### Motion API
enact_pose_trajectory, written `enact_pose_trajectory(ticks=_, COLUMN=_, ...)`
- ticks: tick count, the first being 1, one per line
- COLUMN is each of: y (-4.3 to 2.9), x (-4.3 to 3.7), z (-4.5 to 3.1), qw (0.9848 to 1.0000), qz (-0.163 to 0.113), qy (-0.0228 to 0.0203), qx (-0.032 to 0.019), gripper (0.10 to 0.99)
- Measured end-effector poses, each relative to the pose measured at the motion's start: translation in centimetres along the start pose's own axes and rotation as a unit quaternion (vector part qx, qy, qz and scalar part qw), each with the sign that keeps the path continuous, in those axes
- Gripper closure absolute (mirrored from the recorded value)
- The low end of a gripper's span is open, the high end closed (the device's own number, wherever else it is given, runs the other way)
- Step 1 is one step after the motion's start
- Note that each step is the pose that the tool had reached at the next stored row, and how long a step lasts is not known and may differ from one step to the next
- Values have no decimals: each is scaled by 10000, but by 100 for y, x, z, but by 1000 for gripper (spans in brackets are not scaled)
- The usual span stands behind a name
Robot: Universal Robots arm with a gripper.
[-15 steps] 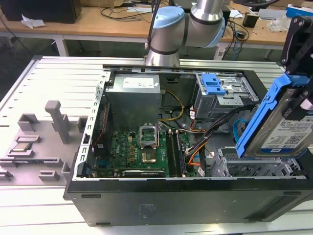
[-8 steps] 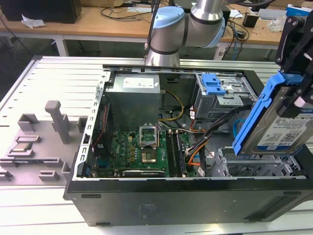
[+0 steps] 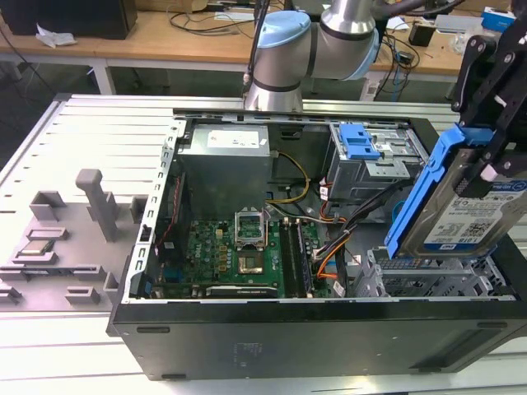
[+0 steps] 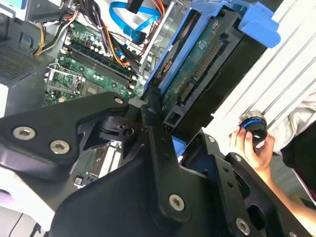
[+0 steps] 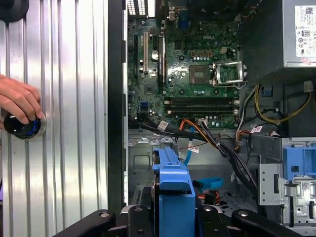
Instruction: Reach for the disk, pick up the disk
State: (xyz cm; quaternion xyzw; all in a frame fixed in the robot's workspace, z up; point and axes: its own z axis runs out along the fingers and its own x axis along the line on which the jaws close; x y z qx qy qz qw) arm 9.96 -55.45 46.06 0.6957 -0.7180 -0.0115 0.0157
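From my station I see the computer case (image 3: 313, 329) lying open on the slatted table (image 3: 82, 132). The disk (image 3: 473, 206) hangs tilted in the gripper (image 3: 492, 160) above the case's end on the exterior view's right. The motherboard (image 3: 239, 255) lies inside, the power supply (image 3: 226, 160) behind it.

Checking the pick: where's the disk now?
At the exterior view's right, the disk hangs tilted in the end effector, above the open computer case.

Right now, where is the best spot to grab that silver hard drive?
Probably across its thin flat faces at the upper end, coming from above, as the gripper does now. The disk stands on edge above the computer case, blue bracket framing its edges.
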Motion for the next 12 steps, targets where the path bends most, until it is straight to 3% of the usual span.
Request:
enact_pose_trajectory(ticks=6, y=-4, x=-3, z=113, qw=10000, qz=0, qy=0, qx=0, gripper=718)
enact_pose_trajectory(ticks=12, y=-4, x=-3, z=115, qw=10000, qz=0, qy=1, qx=0, gripper=718)
